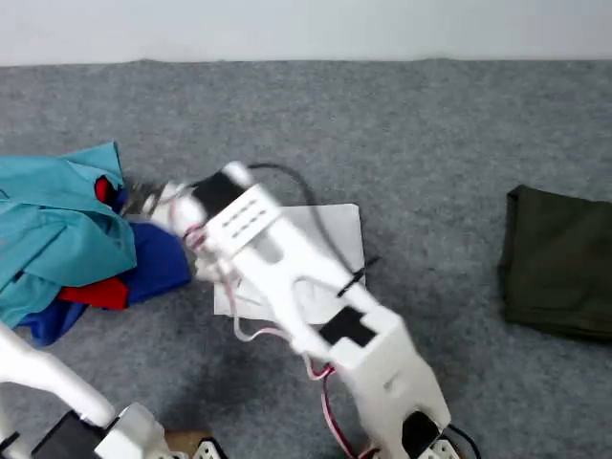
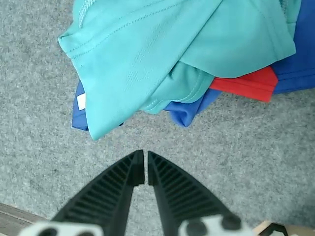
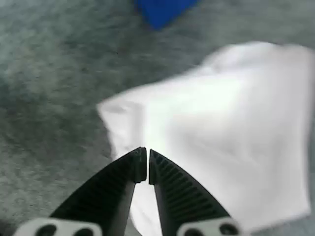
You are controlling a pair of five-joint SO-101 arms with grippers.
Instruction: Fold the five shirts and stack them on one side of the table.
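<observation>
A heap of shirts lies at the table's left: a teal shirt (image 1: 57,229) (image 2: 162,54) on top, with a blue shirt (image 1: 158,268) (image 2: 189,110) and a red shirt (image 1: 96,292) (image 2: 251,83) under it. A white shirt (image 1: 335,239) (image 3: 221,128) lies flat in the middle. My right arm stretches across it, its gripper (image 1: 158,201) (image 3: 147,167) shut at the shirt's edge nearest the heap; whether cloth is pinched I cannot tell. My left gripper (image 2: 146,169) is shut over bare mat, just short of the teal shirt. A folded dark green shirt (image 1: 559,263) sits at the right.
Grey mat (image 1: 411,134) covers the table, with open room at the back and between the white and green shirts. The left arm's base (image 1: 48,378) stands at the front left. A wooden table edge (image 2: 10,211) shows beside the mat.
</observation>
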